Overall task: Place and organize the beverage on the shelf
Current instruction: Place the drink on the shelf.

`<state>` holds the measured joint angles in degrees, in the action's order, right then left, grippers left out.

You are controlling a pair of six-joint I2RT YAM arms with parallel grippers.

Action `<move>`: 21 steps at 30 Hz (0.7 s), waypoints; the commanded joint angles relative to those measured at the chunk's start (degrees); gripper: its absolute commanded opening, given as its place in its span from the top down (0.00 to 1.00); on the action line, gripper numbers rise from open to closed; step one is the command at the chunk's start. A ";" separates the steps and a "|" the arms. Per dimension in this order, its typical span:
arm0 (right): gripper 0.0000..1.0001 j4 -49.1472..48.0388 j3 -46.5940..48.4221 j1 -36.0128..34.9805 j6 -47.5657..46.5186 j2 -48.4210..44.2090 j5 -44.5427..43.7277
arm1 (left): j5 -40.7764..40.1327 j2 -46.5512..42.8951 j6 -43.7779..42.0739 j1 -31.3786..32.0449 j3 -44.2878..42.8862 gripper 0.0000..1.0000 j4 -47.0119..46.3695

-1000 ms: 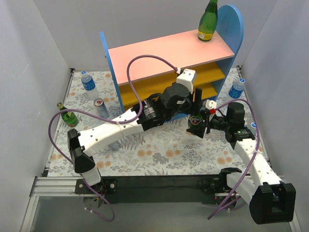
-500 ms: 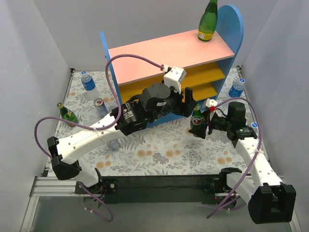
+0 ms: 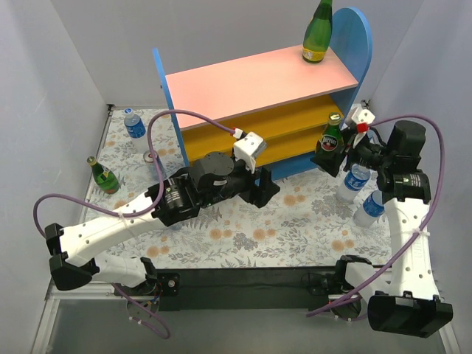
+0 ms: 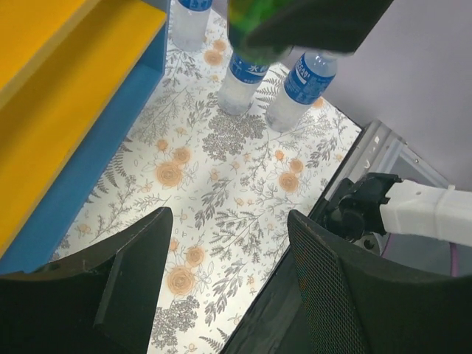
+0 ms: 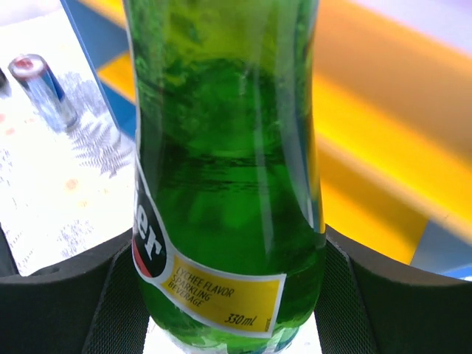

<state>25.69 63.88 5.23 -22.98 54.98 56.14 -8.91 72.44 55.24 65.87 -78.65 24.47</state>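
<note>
the green glass bottle (image 3: pixel 332 139) is hanging upright in the air, just in front of the right end of the shelf (image 3: pixel 251 81), level with the orange boards and off the worktop (image 3: pixel 295 225). the right gripper (image 3: pixel 332 159) is clamping it on the lower body, pads on either side just above the yellow label strip. judging it as rigid glass: smooth, slippery, breakable, looking full so fairly heavy. it is best held on the straight body, not the thin neck, and kept upright. it is looking tall for the gap between the boards, so it is risking a knock on the way in. the left gripper (image 3: pixel 267 190) is hovering high over the worktop by the shelf front, jaws apart, holding nothing. two plastic bottles (image 3: pixel 352 183) are standing just beside the right arm. a second green bottle (image 3: pixel 317 33) is standing on the pink top board, and a third green bottle (image 3: pixel 103 175) is lying at far left.
</note>
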 commanded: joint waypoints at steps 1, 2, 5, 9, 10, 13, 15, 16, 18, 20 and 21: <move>0.99 -1.70 9.50 0.04 3.99 1.00 3.10 | 2.40 -2.48 -0.58 0.32 3.40 0.37 -2.14; 0.99 -1.52 11.34 0.04 4.69 2.05 3.10 | 2.49 -3.18 -0.40 0.32 4.03 0.37 -2.75; 0.99 -1.44 18.02 0.04 7.77 4.77 3.10 | 3.10 -4.32 -0.22 0.32 6.22 0.38 -3.99; 0.99 -1.44 28.98 0.04 11.99 9.78 3.45 | 3.90 -5.38 0.13 0.32 8.60 0.37 -5.31; 0.99 -1.61 30.68 -0.05 12.61 10.75 3.45 | 4.07 -5.47 0.21 0.32 9.04 0.37 -5.57; 0.99 -2.31 37.34 -0.05 15.07 14.53 2.57 | 4.42 -5.56 0.39 0.32 10.36 0.37 -6.27; 0.99 -4.06 39.74 -0.05 17.43 17.17 1.96 | 4.60 -5.56 0.39 0.32 11.06 0.37 -6.54; 0.99 -4.85 40.88 -0.22 18.49 18.05 1.87 | 4.51 -5.56 0.30 0.32 11.15 0.37 -6.63; 0.99 -6.44 45.08 -0.66 20.42 21.64 0.64 | 4.43 -5.56 0.22 0.32 11.85 0.37 -7.15; 0.99 -6.97 47.37 -1.10 20.96 23.49 -0.49 | 4.42 -5.47 0.04 0.32 12.12 0.37 -7.33; 0.99 -7.23 48.61 -1.28 21.22 24.46 -0.94 | 4.42 -5.56 -0.05 0.32 12.21 0.37 -7.33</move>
<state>27.44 106.34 4.62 -5.52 78.13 56.60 -5.06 68.62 55.46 65.87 -67.02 18.72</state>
